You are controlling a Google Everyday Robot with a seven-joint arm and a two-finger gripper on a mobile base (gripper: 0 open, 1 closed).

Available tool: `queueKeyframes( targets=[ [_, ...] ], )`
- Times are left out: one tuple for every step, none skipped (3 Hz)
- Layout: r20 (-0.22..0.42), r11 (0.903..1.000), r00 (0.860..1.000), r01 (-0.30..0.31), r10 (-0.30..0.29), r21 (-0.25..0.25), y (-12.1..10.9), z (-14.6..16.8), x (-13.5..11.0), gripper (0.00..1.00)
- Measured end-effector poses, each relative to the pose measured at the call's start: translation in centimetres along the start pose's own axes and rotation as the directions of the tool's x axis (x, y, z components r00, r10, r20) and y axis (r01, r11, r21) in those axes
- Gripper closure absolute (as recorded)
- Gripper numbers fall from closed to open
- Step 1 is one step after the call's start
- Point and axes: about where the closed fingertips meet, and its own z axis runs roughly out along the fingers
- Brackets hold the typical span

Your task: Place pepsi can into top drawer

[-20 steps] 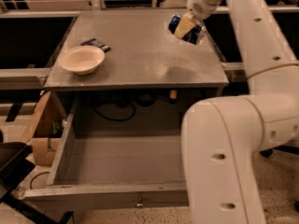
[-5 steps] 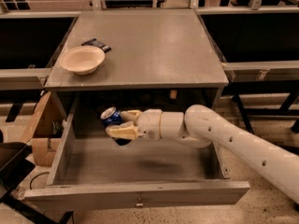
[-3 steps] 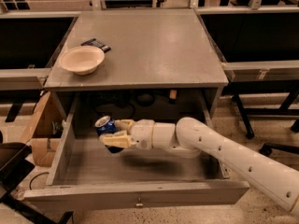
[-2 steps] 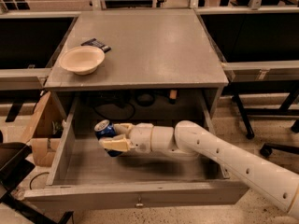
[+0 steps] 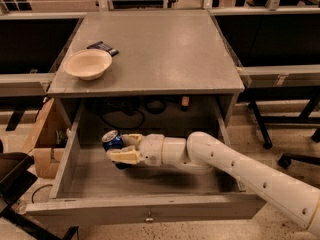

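The top drawer (image 5: 145, 208) is pulled wide open below the grey desk. My white arm reaches in from the lower right. My gripper (image 5: 123, 147) is inside the drawer at its left-middle, opening around the blue pepsi can (image 5: 112, 142). The can is tilted, silver end up and to the left, low over the drawer floor. One cream finger (image 5: 123, 156) lies in front of the can and the other behind it.
A beige bowl (image 5: 87, 64) and a flat black object (image 5: 103, 48) sit on the desk top (image 5: 165, 49) at the left. Black cables hang at the drawer's back. A cardboard box (image 5: 46, 139) stands left of the drawer. Dark desks flank both sides.
My gripper carried the can from above the desk down into the open drawer, then moved left and lower within it. In the last second it has barely shifted.
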Motion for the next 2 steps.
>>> queueKeyframes(
  targets=[
    [0.0, 1.0, 1.0, 0.0, 0.0, 0.0, 0.0, 0.0, 0.0, 0.58],
    [0.0, 1.0, 1.0, 0.0, 0.0, 0.0, 0.0, 0.0, 0.0, 0.34]
  ],
)
